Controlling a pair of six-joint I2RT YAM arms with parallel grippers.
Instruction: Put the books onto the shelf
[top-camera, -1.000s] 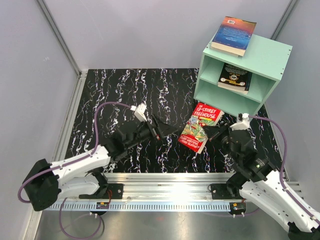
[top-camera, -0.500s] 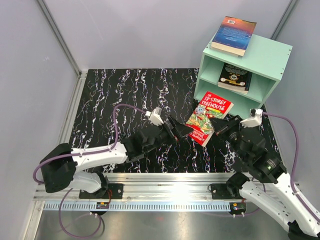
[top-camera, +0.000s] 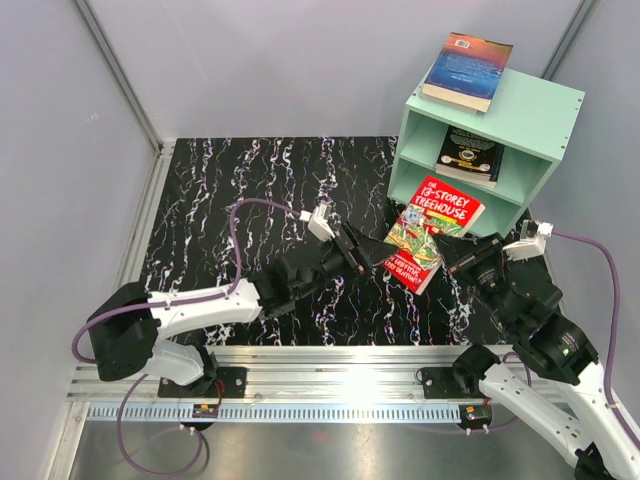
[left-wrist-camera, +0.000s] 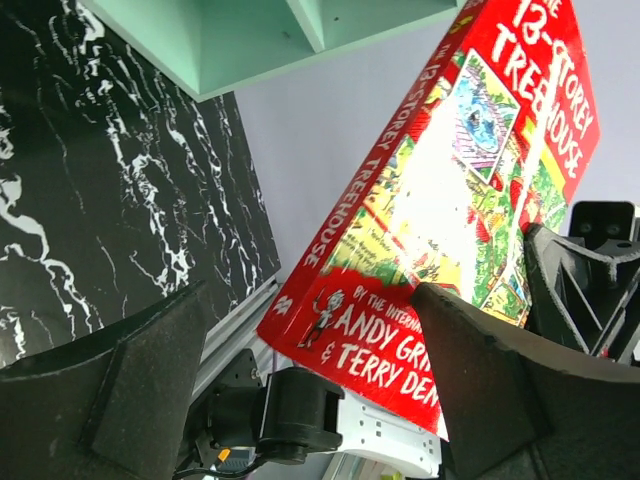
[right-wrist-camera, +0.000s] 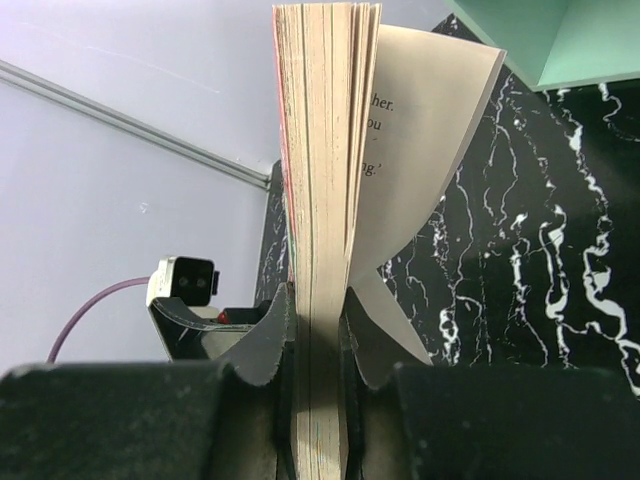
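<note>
The red "13-Storey Treehouse" book (top-camera: 436, 230) hangs tilted above the table, just in front of the mint-green shelf (top-camera: 540, 105). My right gripper (top-camera: 462, 262) is shut on its page edge (right-wrist-camera: 320, 200), and an inner page bows loose to the right. My left gripper (top-camera: 376, 254) stands open at the book's lower spine corner (left-wrist-camera: 400, 300), one finger (left-wrist-camera: 120, 390) on each side and neither pressing the cover. A blue-orange book (top-camera: 467, 70) lies on the shelf's top. A black book (top-camera: 468, 152) lies in the upper compartment.
The black marbled table (top-camera: 250, 190) runs left of the shelf. Grey walls close in the back and sides. An aluminium rail (top-camera: 330, 360) carries both arm bases along the near edge. The shelf's lower compartment (top-camera: 455, 200) sits right behind the held book.
My right gripper has lifted the red book up and right, closer to the shelf. My left arm has followed it right, and its jaws have narrowed slightly around the book's corner.
</note>
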